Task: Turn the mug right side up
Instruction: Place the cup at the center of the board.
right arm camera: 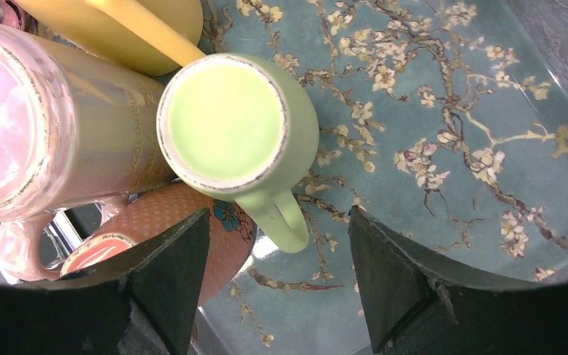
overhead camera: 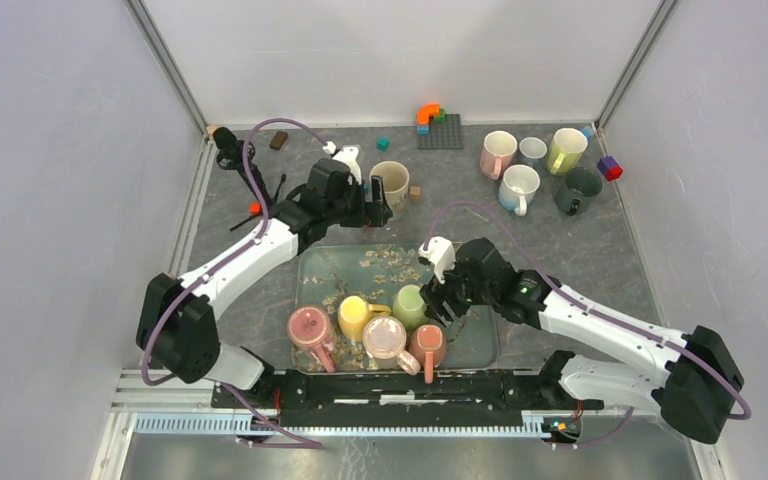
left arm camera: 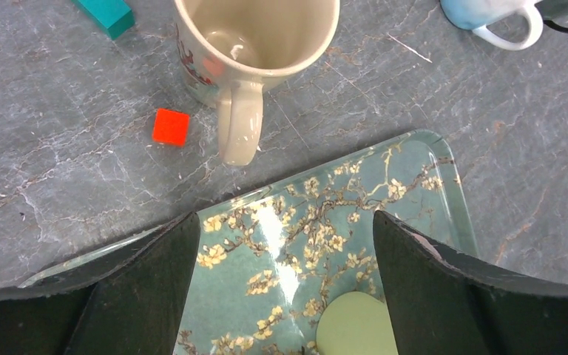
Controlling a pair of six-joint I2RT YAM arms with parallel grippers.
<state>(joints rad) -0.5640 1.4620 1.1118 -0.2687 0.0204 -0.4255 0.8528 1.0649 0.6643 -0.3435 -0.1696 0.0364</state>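
Observation:
An upside-down green mug [right arm camera: 229, 122] stands on the flowered tray [right arm camera: 451, 148], base up, among other overturned mugs. My right gripper [right arm camera: 279, 222] is open just above it, and the mug's handle [right arm camera: 285, 218] lies between the two fingers without touching either. In the top view the green mug [overhead camera: 410, 303] is beside the right gripper [overhead camera: 438, 298]. A beige mug [left arm camera: 255, 44] stands upright on the table behind the tray, its handle pointing at my left gripper [left arm camera: 285, 244], which is open and empty above the tray's far edge [left arm camera: 414, 159].
A yellow mug [right arm camera: 118, 22], a pink mug [right arm camera: 37, 126] and an orange flowered mug [right arm camera: 207, 237] crowd the green one. Several upright mugs [overhead camera: 530, 165] stand at the back right. A red cube [left arm camera: 171, 126] and a teal block [left arm camera: 105, 13] lie near the beige mug.

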